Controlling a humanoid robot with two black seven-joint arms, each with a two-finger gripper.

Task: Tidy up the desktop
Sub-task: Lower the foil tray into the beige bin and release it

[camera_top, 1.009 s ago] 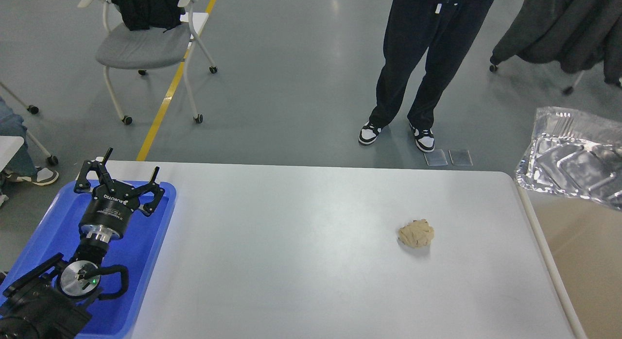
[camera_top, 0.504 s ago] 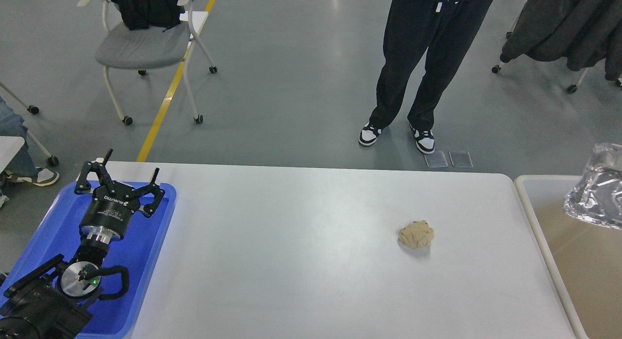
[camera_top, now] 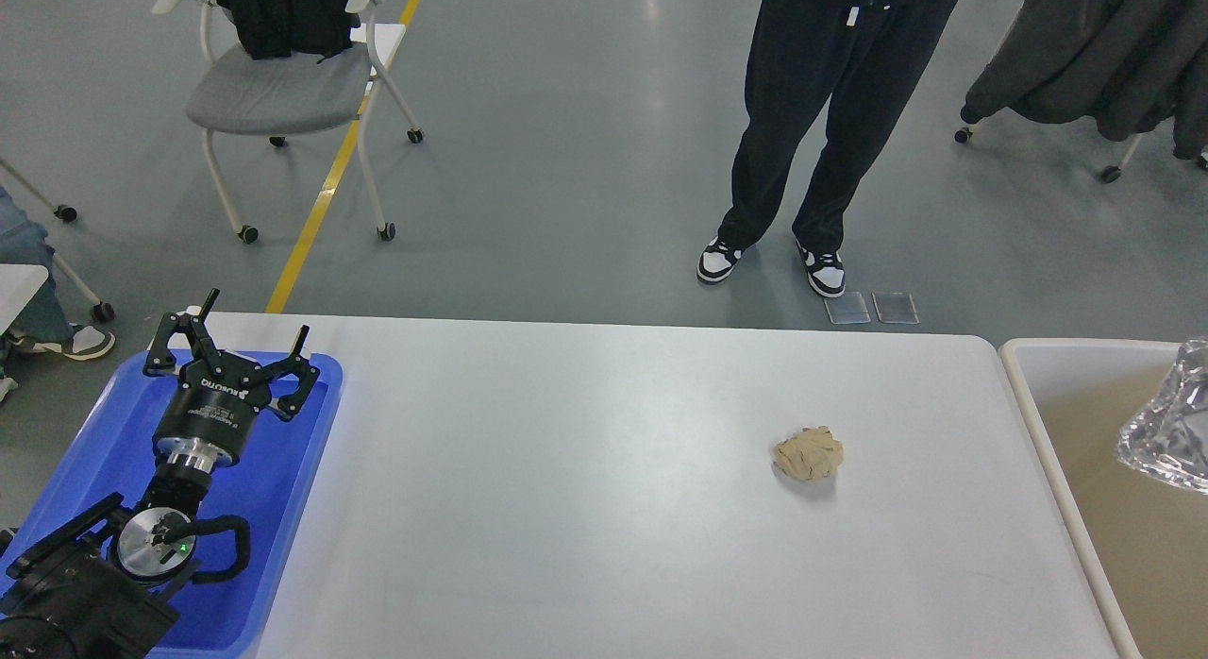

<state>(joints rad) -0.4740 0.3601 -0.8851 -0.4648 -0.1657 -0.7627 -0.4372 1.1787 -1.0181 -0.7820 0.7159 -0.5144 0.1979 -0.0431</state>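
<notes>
Left jaws spread over blue tray, unmoved; foil sheet slid further right over bin.

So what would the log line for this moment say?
left gripper: open, over blue tray | right arm: out of view | paper ball: alone on desktop | foil: over bin
</notes>
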